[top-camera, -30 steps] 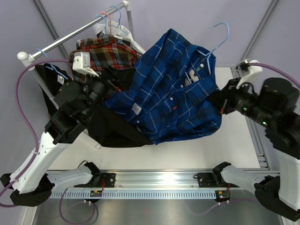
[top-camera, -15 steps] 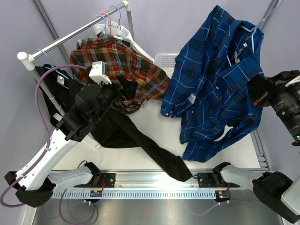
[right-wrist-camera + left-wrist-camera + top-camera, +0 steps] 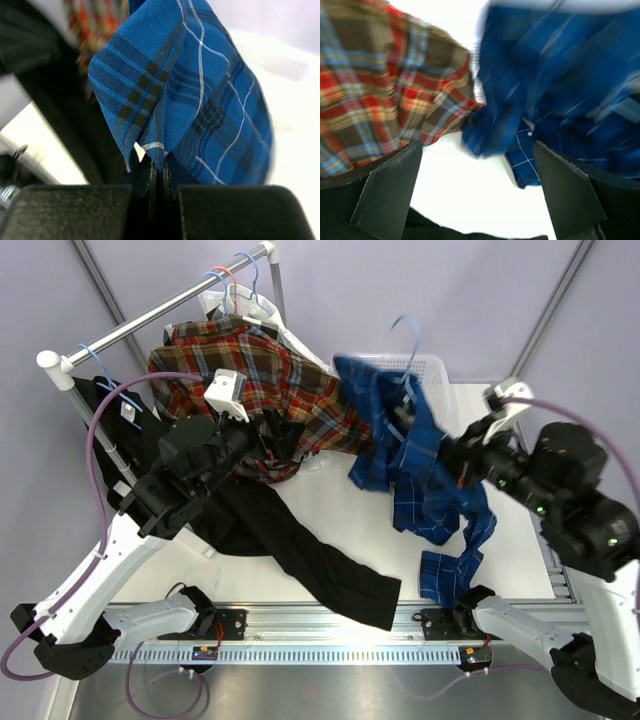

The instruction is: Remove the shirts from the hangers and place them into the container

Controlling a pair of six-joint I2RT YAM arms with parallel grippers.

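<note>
Where the blue plaid shirt (image 3: pixel 420 475) hangs: in the air on the right side of the table (image 3: pixel 350 530), bunched into a long drooping strip. Its top is in front of the basket, and its lower end dangles toward the near edge.
Hanger (image 3: pixel 408 335): a light blue hook sticks up out of the top of that shirt, so from where I stand the shirt looks to be on it.
Right gripper (image 3: pixel 159 187): its fingers (image 3: pixel 75 210) are pressed tight together, with a fold of the blue plaid shirt (image 3: pixel 200 100) pinched between them. The cloth rises from the pinch and fans out above it.
Basket (image 3: pixel 440 365): whitish, at the far side of the table. Only its rim and a bit of perforated wall show behind the blue cloth, and I cannot tell whether any cloth is inside.
Left gripper (image 3: pixel 476 150): its fingers (image 3: pixel 390 195) are spread as wide as they go, with nothing between them and nothing touching them. Bare white table lies below the gap.
Red-orange plaid shirt (image 3: pixel 250 380): draped from the rail (image 3: pixel 150 315), its lower part spread behind the open left gripper (image 3: pixel 270 435) and out to the right of it.
Black shirt (image 3: pixel 300 550): sprawled under the left arm, one long part stretched across the table toward the near edge.
</note>
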